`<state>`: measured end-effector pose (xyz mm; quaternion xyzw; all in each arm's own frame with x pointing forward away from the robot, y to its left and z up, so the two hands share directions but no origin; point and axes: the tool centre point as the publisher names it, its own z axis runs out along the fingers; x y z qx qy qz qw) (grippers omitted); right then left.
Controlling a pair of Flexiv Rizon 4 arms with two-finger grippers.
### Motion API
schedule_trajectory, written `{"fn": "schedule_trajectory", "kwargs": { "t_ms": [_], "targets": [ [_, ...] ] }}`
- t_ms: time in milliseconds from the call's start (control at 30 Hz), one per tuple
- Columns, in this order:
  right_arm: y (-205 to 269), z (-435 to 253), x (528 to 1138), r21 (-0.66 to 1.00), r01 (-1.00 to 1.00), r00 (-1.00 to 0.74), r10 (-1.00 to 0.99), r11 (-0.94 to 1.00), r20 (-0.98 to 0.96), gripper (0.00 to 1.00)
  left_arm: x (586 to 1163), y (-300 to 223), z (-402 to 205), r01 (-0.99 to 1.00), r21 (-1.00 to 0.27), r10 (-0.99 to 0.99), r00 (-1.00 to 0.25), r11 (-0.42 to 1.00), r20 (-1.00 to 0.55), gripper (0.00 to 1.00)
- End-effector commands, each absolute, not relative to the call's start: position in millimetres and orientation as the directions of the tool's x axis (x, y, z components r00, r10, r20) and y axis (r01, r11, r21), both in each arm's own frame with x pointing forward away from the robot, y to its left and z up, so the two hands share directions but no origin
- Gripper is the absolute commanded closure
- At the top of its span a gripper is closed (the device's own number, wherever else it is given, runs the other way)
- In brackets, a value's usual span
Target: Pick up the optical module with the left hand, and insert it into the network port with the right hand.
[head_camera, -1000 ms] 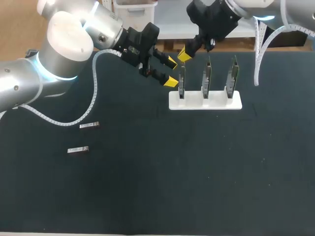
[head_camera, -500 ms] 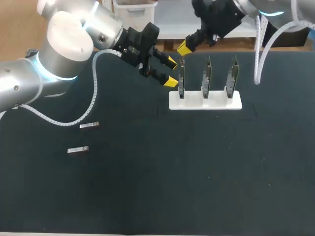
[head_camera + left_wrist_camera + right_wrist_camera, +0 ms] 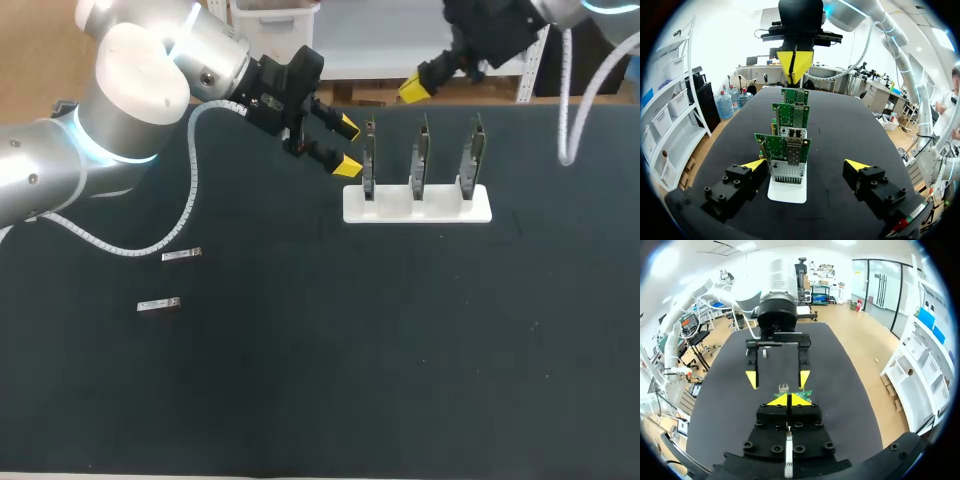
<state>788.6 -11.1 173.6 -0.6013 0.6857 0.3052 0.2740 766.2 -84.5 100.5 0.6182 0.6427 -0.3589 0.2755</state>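
Two small silver optical modules lie on the black mat at the left, both free of any gripper. A white stand holds three upright green boards in a row, each with a metal port cage. My left gripper hangs open and empty just left of the nearest board. My right gripper is shut on nothing, raised over the table's back edge behind the stand; the left wrist view has it beyond the row of boards.
The black mat spreads wide in front of the stand and to its right. My left arm's white cable loops down over the mat near the modules. The table's back edge runs just behind the stand.
My right gripper has risen and drawn back to the right, from just above the nearest board to the table's back edge. The left arm and the modules have kept still.
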Motion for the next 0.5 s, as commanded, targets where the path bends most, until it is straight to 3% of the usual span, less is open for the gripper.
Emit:
{"fn": "schedule_trajectory", "kwargs": {
  "t_ms": [33, 500],
  "targets": [
    [-38.1, 174.6, 781.4, 0.118, -0.988, -0.155, -0.61, 0.101, -0.777, 1.0, 766.1, -84.8, 101.1, 0.992, -0.122, 0.6, -0.085, -0.02, -0.795, 0.0],
    [-69.6, 164.8, 778.1, 0.141, -0.99, -0.12, -0.629, 0.015, -0.768, 1.0, 766.1, -84.8, 101.1, 0.992, -0.122, 0.6, -0.085, -0.02, -0.795, 0.0]
  ]
}}
